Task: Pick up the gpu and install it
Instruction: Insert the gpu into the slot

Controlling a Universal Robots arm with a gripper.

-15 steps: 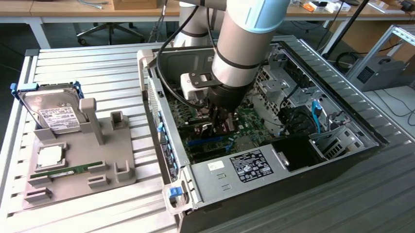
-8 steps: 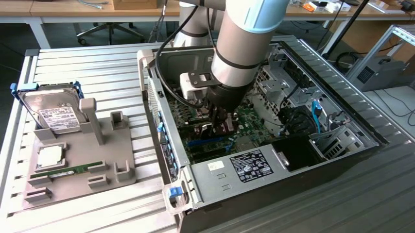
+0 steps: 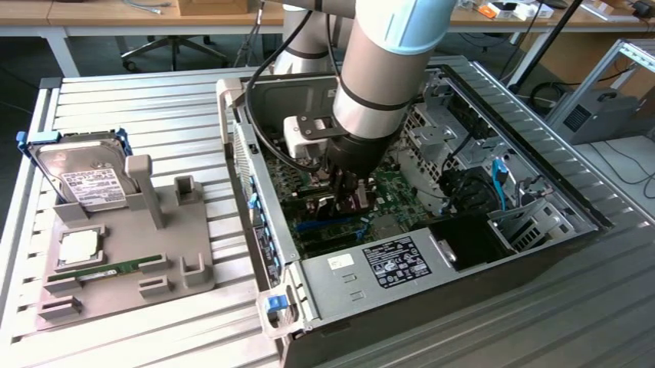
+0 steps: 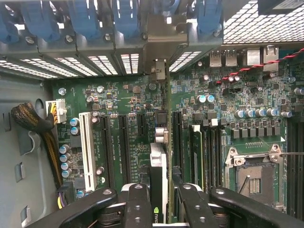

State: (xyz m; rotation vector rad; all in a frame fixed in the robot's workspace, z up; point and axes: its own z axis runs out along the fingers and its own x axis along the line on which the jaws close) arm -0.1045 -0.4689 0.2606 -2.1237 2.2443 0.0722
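Observation:
My gripper (image 3: 345, 190) is down inside the open computer case (image 3: 409, 264), shut on the gpu (image 3: 346, 205). In the wrist view the gpu (image 4: 159, 161) shows edge-on, a thin card held upright between the two black fingers (image 4: 137, 206). It runs across the green motherboard (image 4: 118, 102), between the long black expansion slots. Its metal bracket end (image 4: 159, 71) reaches the case's rear slot openings, under the blue clips (image 4: 126, 19). Whether its lower edge sits in a slot is hidden.
On the exterior view's left, a grey holder (image 3: 123, 253) carries a blue-framed hard drive (image 3: 87, 180), a processor chip (image 3: 80, 247) and a green memory stick (image 3: 107, 268). The case walls, drive cage (image 3: 532, 222) and black cables (image 3: 465, 188) stand clear of the gripper. A white slot (image 4: 85, 142) and an empty processor socket (image 4: 254, 171) lie on either side of the card.

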